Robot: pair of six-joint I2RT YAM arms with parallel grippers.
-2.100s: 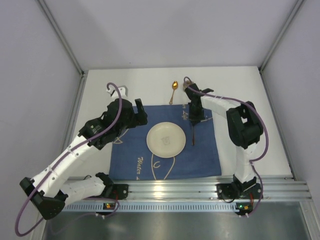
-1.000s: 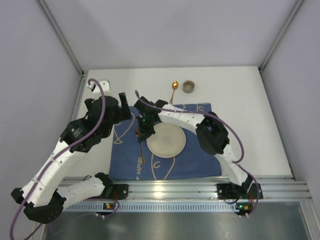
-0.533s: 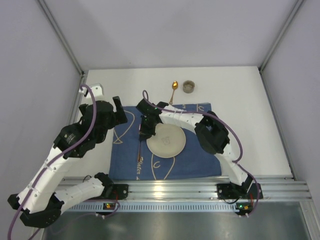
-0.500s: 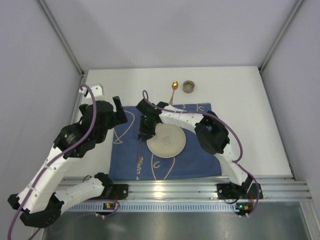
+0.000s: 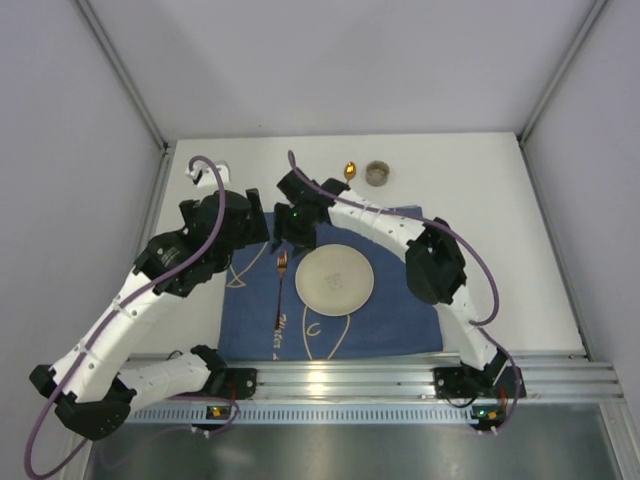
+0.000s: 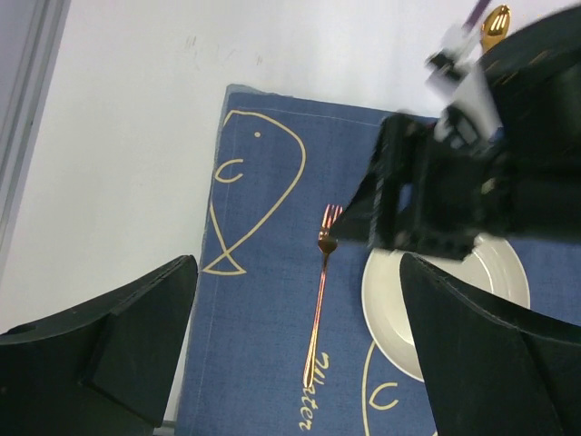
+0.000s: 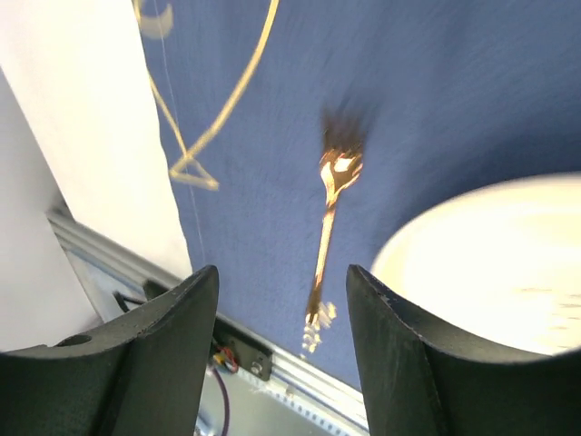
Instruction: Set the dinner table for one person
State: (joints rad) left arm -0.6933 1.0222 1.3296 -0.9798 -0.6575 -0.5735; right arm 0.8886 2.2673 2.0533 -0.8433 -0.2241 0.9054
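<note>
Fork (image 5: 281, 290) lies on the blue fish cloth (image 5: 400, 310), just beside the white plate (image 5: 334, 277). Spoon (image 5: 350, 168) and small cup (image 5: 377, 173) sit behind on the white surface (image 5: 500, 220). Left jaws and right jaws gape open.

The left arm (image 5: 120, 320) and the right arm (image 5: 380, 222) are white tubes with chunky black joints. A purple cable (image 5: 497, 288) loops along each arm. The fingers (image 7: 136, 363) are plain black. Tiny orange and green lights glow on the 2 black bases (image 5: 228, 383).

glossy gold metal fork (image 6: 320, 300), matt cloth (image 6: 263, 309)
</note>
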